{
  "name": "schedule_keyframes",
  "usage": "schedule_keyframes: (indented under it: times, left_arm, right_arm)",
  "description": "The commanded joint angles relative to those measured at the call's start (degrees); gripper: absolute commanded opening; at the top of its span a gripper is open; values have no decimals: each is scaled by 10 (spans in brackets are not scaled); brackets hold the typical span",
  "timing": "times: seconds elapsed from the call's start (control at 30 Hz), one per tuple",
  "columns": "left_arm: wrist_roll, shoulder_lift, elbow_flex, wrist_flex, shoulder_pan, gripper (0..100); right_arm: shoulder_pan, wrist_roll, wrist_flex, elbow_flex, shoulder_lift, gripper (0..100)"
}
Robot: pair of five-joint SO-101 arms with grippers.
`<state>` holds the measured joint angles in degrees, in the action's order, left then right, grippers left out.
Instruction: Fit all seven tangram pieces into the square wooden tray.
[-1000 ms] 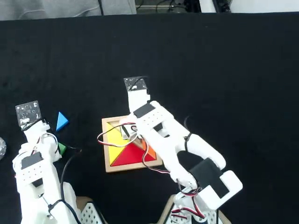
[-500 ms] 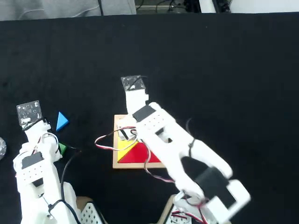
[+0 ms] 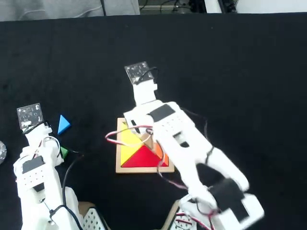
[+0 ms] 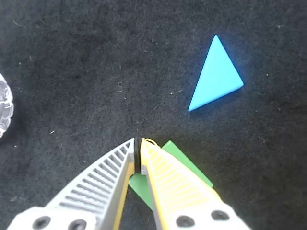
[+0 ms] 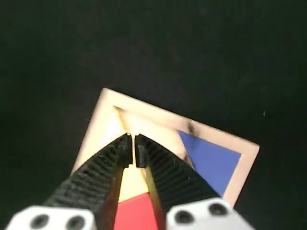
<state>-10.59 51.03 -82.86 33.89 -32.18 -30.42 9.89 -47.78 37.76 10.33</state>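
The black counter carries everything. The right arm reaches over from 5 o'clock and covers part of the square wooden tray. The left arm stands well apart, at the tray's 9 o'clock.

Inside the tray a yellow triangle lies on the 9 o'clock side and a red triangle at 6 o'clock. An orange piece touches the red triangle, and a dark-blue piece sits in a corner. Bare wood shows near the yellow triangle.

The right gripper hangs over that bare corner with its jaws drawn together on nothing. The left gripper is likewise closed and empty, directly above a green flat piece. A light-blue triangle lies near it, at the tray's 10 o'clock.

Judging by this, the tray is a little over half filled, and the green piece looks like the next one to fetch. To do it well:
- The left gripper should spread wide before descending and pinch across two opposite edges.
- It should lift the piece flat.
- The right arm should clear the tray first, so the open corner is reachable.

The seventh piece I cannot find. No label or writing is legible anywhere.
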Motion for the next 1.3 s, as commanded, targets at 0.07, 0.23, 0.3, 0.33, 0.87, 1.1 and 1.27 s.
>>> schedule_keyframes:
  times: [0.07, 0.23, 0.3, 0.33, 0.87, 1.1, 1.27]
  left_arm:
    - [-3, 7, 24, 1, 8, 33]
    - [-3, 7, 24, 1, 8, 33]
    - [-3, 7, 24, 1, 8, 33]
    - [-3, 7, 24, 1, 8, 33]
    - [-3, 7, 24, 1, 7, 33]
    - [-3, 7, 24, 1, 7, 33]
    - [-3, 7, 24, 1, 7, 33]
  right_arm:
    - [33, -13, 5, -46, -83, 11]
    - [30, -16, -20, -52, -102, 11]
    - [33, -16, -24, -52, -102, 11]
    - [33, -16, -25, -51, -102, 11]
    - [34, -97, -198, -162, -102, 11]
    - [169, -96, -141, -189, -107, 11]
    - [273, -99, -116, -147, -108, 11]
